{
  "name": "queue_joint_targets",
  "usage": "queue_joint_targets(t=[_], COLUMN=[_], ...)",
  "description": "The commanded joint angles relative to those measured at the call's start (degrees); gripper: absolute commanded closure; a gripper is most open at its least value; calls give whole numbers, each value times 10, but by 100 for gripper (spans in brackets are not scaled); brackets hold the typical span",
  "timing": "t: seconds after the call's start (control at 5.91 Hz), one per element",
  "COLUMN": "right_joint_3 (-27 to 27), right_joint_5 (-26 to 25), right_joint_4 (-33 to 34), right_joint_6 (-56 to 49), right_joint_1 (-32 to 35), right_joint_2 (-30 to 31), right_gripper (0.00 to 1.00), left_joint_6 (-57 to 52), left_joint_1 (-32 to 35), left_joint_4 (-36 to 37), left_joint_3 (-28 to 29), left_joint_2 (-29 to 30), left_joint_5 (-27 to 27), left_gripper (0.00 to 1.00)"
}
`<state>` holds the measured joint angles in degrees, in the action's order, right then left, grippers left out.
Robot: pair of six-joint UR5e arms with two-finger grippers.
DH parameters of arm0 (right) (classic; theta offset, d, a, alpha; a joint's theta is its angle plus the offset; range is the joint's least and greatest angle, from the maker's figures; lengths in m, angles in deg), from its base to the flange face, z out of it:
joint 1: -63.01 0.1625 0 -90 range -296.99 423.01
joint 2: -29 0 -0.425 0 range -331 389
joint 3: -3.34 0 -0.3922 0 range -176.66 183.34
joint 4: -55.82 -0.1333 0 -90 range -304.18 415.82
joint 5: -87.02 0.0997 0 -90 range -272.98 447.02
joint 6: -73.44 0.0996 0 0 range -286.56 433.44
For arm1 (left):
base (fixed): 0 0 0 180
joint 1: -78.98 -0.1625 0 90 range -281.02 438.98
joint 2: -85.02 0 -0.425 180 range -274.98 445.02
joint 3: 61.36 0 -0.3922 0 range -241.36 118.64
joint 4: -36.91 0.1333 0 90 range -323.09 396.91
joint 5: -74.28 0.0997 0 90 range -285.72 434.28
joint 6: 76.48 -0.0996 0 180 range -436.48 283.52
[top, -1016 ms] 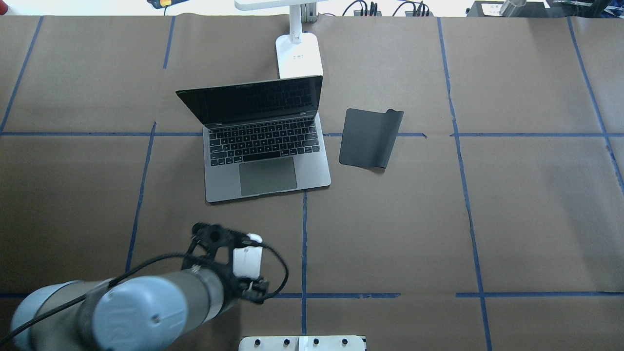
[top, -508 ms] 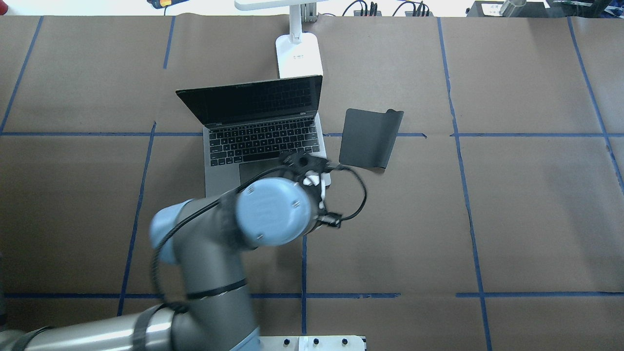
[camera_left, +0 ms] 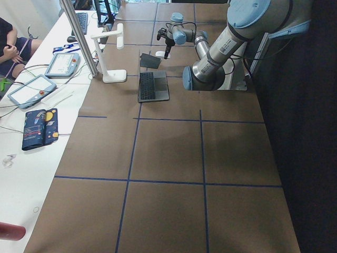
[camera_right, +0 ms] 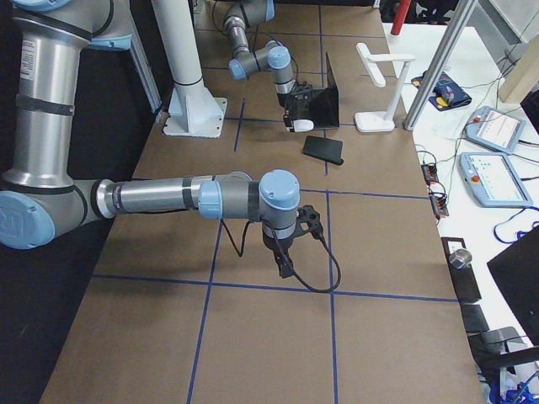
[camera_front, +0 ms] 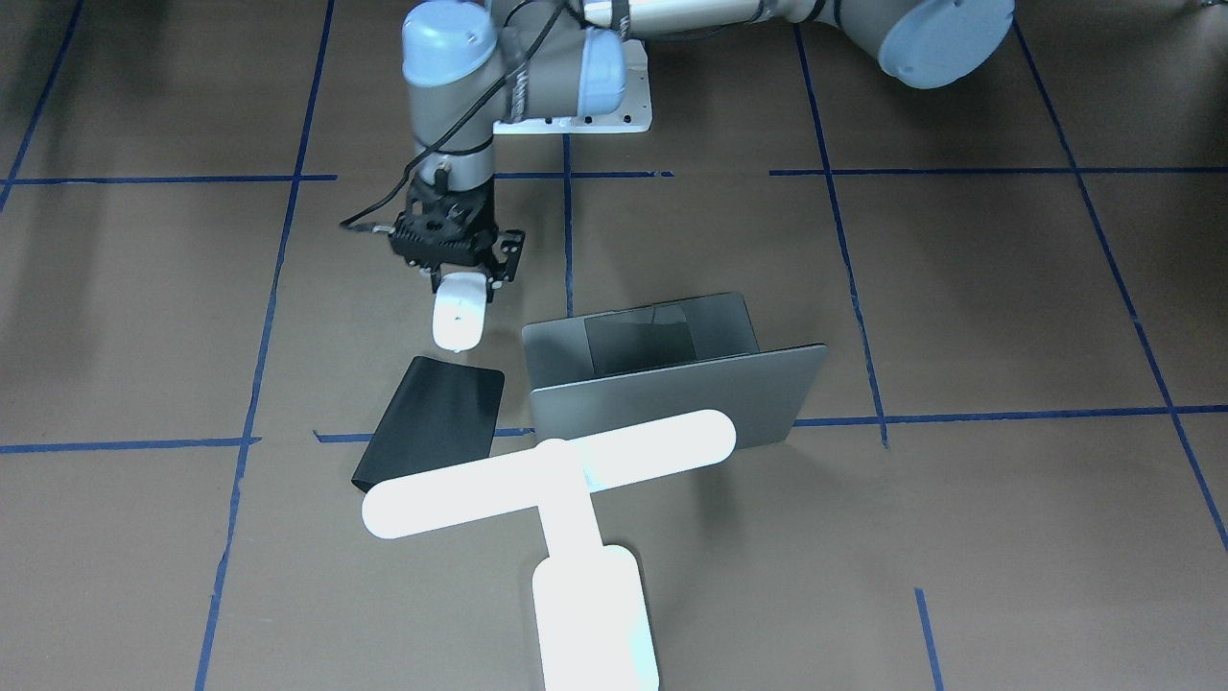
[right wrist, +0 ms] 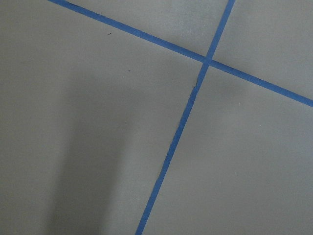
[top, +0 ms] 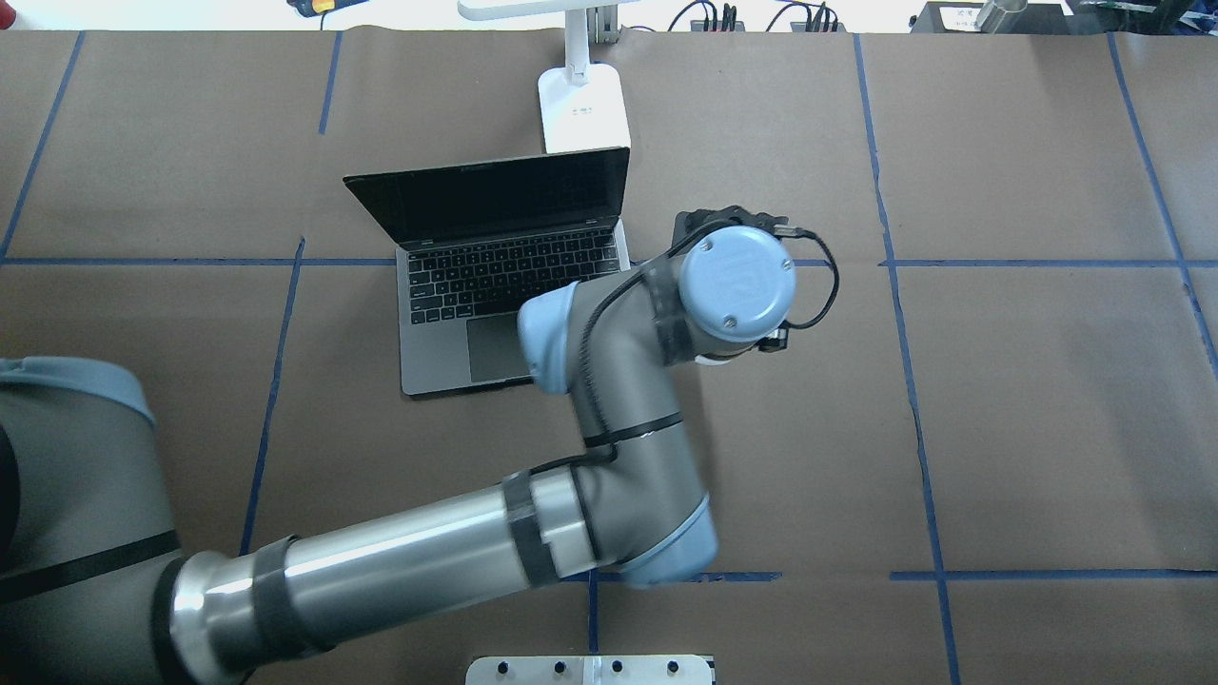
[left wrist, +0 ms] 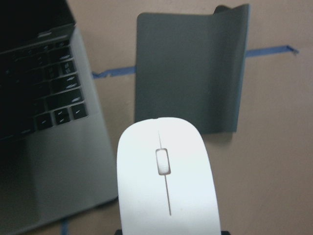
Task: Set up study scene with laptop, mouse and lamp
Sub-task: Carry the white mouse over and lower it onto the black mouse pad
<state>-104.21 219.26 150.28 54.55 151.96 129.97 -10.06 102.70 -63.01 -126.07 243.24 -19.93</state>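
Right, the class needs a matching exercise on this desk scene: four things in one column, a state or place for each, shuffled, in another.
1 laptop
2 mouse
3 lamp
4 mat

A held in the left tool
B open, screen dark
C black, lying flat
D white, standing upright

Pairs: 1-B; 2-A; 3-D; 4-C

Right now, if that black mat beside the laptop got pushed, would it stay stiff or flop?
Probably floppy: the black mouse mat looks thin and one edge curls up, so it would likely sag if lifted. It seems light, so a push might slide or buckle it on the brown paper.
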Motion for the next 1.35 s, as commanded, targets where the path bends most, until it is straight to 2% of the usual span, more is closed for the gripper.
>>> queue_joint_targets(t=[0.0, 0.34, 0.51, 0.68, 0.85, 1.19], right_joint_3=[12, 15, 14, 13, 12, 13], right_joint_5=[4, 4, 4, 4, 5, 5], right_joint_4=[-1, -1, -1, -1, -2, -2], right_joint_6=[-1, -1, -1, 0, 0, 0], right_joint_1=[-1, -1, 0, -1, 0, 0], right_joint_2=[-2, -1, -2, -2, -2, -2], right_gripper=[0, 0, 0, 0, 0, 0], left_joint_6=[1, 1, 1, 1, 1, 6], left_joint_1=[21, 38, 37, 36, 34, 26], left_joint_4=[-47, -113, -120, -121, -121, -122], left_joint_3=[161, 260, 274, 291, 294, 295], left_joint_2=[95, 117, 119, 125, 127, 137], left_joint_5=[-14, -14, -14, -14, -16, -38], left_gripper=[99, 99, 96, 82, 50, 7])
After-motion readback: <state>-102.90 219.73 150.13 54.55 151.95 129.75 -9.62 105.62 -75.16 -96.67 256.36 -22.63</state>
